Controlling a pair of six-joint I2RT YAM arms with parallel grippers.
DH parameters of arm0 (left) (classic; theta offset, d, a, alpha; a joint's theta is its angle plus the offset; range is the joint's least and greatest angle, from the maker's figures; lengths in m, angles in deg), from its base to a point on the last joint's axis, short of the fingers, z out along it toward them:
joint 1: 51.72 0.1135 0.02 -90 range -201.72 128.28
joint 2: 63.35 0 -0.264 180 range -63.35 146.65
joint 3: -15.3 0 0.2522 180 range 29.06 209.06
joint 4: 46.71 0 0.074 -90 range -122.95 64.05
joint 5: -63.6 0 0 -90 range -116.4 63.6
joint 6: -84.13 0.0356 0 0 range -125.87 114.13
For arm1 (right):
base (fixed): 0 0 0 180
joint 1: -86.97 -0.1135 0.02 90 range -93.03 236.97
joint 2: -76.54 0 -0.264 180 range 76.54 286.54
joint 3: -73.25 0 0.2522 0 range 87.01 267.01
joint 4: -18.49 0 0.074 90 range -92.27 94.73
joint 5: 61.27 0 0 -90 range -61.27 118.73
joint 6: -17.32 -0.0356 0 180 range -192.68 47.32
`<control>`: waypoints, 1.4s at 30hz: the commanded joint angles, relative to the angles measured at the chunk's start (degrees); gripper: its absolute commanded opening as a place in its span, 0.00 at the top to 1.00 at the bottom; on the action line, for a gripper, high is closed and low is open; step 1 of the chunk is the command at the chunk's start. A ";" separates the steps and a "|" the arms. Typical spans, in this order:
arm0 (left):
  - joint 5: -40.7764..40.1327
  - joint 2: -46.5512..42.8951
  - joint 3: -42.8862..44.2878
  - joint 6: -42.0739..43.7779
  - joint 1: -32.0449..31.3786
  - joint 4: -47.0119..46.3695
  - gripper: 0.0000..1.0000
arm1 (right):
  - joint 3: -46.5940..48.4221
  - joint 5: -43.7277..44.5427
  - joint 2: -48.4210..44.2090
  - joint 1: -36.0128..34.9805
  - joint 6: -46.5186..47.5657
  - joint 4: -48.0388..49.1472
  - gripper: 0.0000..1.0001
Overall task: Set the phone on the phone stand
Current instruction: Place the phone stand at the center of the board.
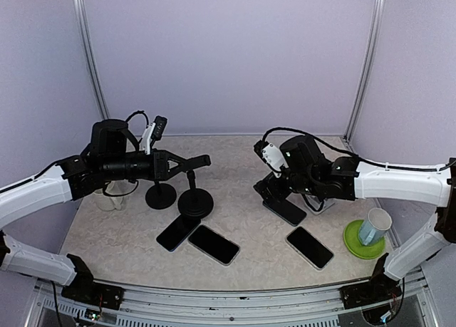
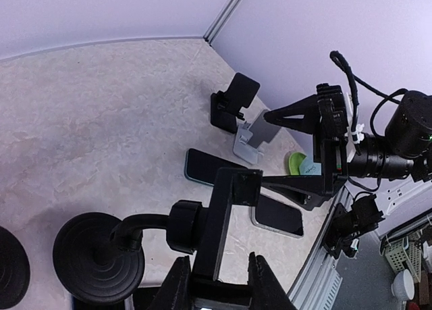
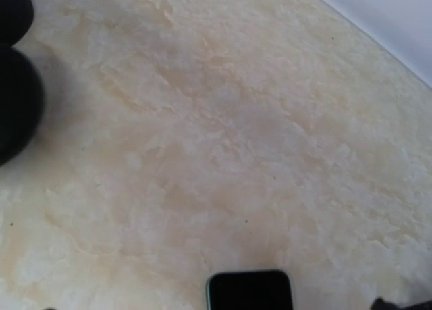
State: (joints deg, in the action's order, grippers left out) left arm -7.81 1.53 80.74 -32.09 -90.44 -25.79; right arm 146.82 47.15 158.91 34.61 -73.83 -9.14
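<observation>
Phone (image 1: 288, 213) lying flat toward worktop (image 1: 242, 170) right edge, not yet on stand (image 1: 196, 202). Left gripper (image 2: 219, 283) clenching stand's cradle (image 2: 223, 209), steadying it. Right gripper (image 2: 263, 148) hanging wide open, empty, near phone. Advice: pinching phone across long edges, lifting level, lowering squarely into held cradle.

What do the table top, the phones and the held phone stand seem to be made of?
Table top: likely stone-look laminate; beige cloudy veins, matte.
Phones: likely glass fronts; black, smooth, slight sheen.
Phone stand: plastic or painted metal, cannot tell; uniformly matte black.
</observation>
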 commanded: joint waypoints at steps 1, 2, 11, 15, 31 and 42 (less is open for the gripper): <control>4.02 3.52 5.74 6.76 -0.05 -7.32 1.00 | -1.58 1.65 -2.49 0.47 -1.33 1.39 0.00; 5.10 4.51 6.71 7.54 0.10 -7.53 1.00 | -1.82 1.68 -2.81 0.53 -1.46 1.53 0.00; 16.65 13.08 12.89 11.08 3.76 -10.99 1.00 | -4.52 2.53 -5.89 0.65 -2.26 2.00 0.00; 21.99 15.96 13.48 10.22 6.20 -14.67 1.00 | -5.30 2.88 -6.85 0.68 -2.44 2.46 0.00; 32.46 32.03 25.11 13.46 9.79 -10.86 1.00 | -5.49 3.04 -6.08 0.90 -3.07 2.75 0.00; 32.42 36.51 27.79 12.96 10.42 -9.98 0.96 | -6.02 3.14 -6.34 0.86 -3.49 2.67 0.00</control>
State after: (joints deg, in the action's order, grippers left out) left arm 22.48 37.35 104.72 -20.35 -80.45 -33.27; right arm 141.53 49.53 153.36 35.03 -76.65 -7.39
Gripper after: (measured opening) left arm 0.225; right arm 0.998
